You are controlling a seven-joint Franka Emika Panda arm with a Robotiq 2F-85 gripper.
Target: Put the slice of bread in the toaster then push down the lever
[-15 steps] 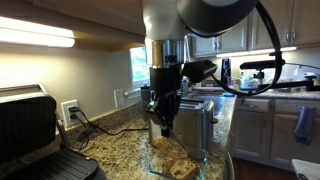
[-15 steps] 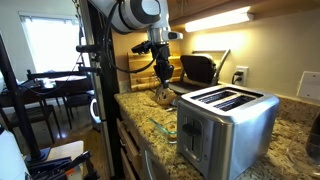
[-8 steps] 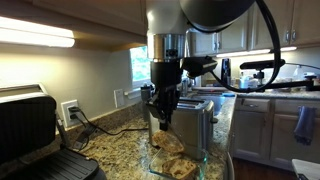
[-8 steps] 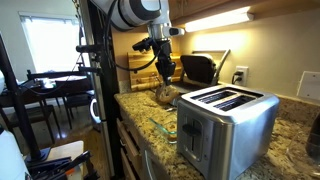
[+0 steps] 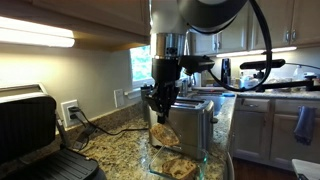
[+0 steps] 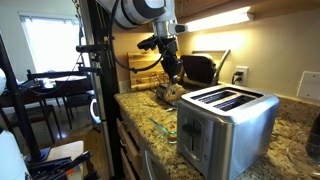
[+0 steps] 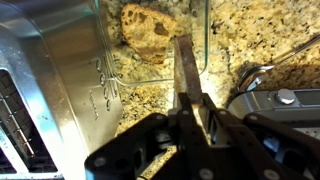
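The slice of bread (image 5: pixel 164 133) hangs above the worktop (image 5: pixel 118 152), pinched by its upper edge in the closed claw (image 5: pixel 164 120), just beside the end of the toaster (image 5: pixel 196 124). Under it stands a clear glass dish (image 5: pixel 157 166) holding more bread (image 5: pixel 180 166). In an exterior view the toaster's long top slots (image 6: pixel 228 98) show. The wrist view gives its steel side wall, part of a slot and, through the glass, the dish's bread lying flat.

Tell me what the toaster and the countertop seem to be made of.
Toaster: probably stainless steel, brushed finish; its silvery sides show fine grain and soft reflections. Countertop: likely polished granite or a lookalike; speckled tan, brown and black with a gloss.
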